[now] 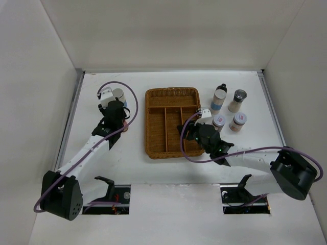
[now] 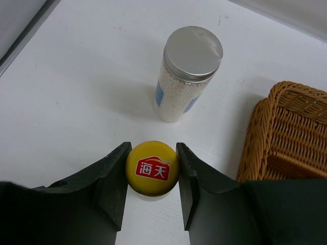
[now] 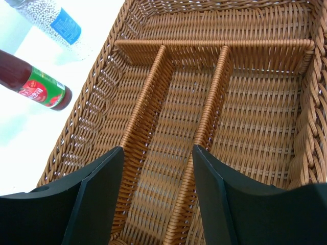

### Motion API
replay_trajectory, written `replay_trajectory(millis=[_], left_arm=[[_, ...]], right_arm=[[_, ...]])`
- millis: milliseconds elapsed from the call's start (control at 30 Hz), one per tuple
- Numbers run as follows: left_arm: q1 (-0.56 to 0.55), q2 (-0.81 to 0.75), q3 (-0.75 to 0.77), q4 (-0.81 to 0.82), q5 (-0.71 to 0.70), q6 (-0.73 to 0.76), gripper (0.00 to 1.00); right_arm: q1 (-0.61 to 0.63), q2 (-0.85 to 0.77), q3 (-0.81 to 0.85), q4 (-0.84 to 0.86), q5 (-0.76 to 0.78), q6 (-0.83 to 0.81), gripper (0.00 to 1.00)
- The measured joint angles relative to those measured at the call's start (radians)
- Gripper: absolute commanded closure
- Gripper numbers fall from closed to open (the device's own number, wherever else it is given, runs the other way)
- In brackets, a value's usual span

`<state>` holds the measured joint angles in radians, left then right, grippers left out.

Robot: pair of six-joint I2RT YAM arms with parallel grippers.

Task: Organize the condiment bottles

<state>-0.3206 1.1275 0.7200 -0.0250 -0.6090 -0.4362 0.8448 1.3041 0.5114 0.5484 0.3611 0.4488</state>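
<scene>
Fingers of my left gripper (image 2: pixel 152 162) are pressed from both sides on the yellow cap (image 2: pixel 152 172) of the red sauce bottle (image 3: pixel 36 84), so I am pinching this bottle at its top. The bottle is left of the wicker tray (image 1: pixel 148 122), near its left wall but not touching it. Whether its bottom is on the table (image 1: pixel 127 163), I cannot tell. Just behind it, further from my bases, a white cylinder (image 2: pixel 186 76) with a silver lid stands upright on the table, apart from my fingers.

My right gripper (image 3: pixel 158 158) hangs above the right part of the tray with its jaws spread, and nothing is between them; under them I see only the woven dividers.

The other bottles stand in a group on the table right of the tray: a dark black-capped bottle (image 1: pixel 221 88), a second white cylinder (image 1: pixel 218 100), a beige shaker (image 1: pixel 237 100) and two short red-labelled jars (image 1: pixel 218 121) (image 1: pixel 238 121).
</scene>
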Motion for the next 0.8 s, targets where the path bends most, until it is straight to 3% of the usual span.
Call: replay_trajectory(millis=[200, 400, 567, 800], left_arm=[[-0.122, -0.064, 0.018, -0.096, -0.086, 0.055, 0.87], [-0.276, -0.035, 0.194, -0.093, -0.124, 0.117, 0.87], [-0.302, 0.109, 0.348, 0.039, -0.097, 0.146, 0.87], [-0.254, 0.392, 0.530, 0.129, -0.011, 0.169, 0.88]], right_arm=[[0.000, 0.000, 0.000, 0.000, 0.000, 0.000, 0.36], [-0.002, -0.001, 0.000, -0.001, 0.001, 0.005, 0.22], [-0.013, -0.029, -0.003, -0.001, 0.002, 0.017, 0.18], [-0.027, -0.050, -0.004, 0.001, 0.005, 0.024, 0.18]])
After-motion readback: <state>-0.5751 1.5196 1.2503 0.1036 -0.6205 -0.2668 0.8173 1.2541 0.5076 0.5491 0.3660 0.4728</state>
